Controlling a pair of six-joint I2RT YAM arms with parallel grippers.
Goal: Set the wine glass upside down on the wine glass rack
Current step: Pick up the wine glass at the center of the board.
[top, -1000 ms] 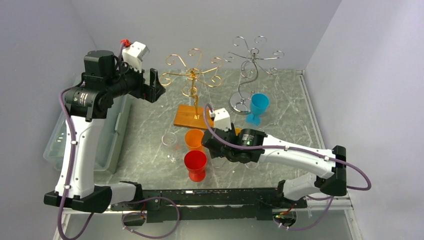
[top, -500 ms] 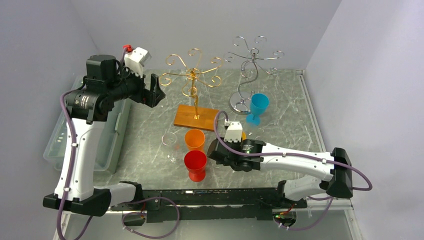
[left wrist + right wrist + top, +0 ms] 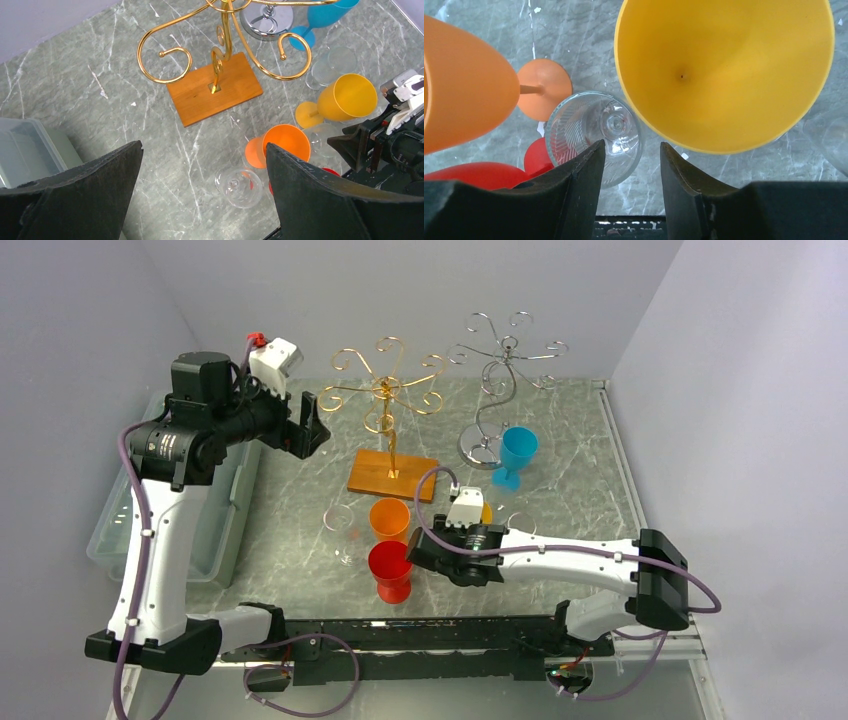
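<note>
A clear wine glass (image 3: 596,132) stands upright just ahead of my right gripper (image 3: 631,165), which is open and empty; its left finger overlaps the glass rim. This gripper (image 3: 416,543) sits low between the red glass (image 3: 390,568) and the yellow glass (image 3: 724,70). Another clear glass (image 3: 340,520) stands left of the orange glass (image 3: 388,518), and shows below my left gripper (image 3: 202,165) in its wrist view (image 3: 239,186). My left gripper (image 3: 310,427) is open, empty and high beside the gold rack (image 3: 385,390). The silver rack (image 3: 505,360) stands behind.
The gold rack's wooden base (image 3: 392,473) lies mid-table. A blue glass (image 3: 517,452) stands by the silver rack's foot. Another clear glass (image 3: 520,525) stands right of the yellow one. A translucent bin (image 3: 120,530) sits at the table's left edge.
My right arm has come down, lowering its gripper beside the red glass. My left arm has barely moved.
</note>
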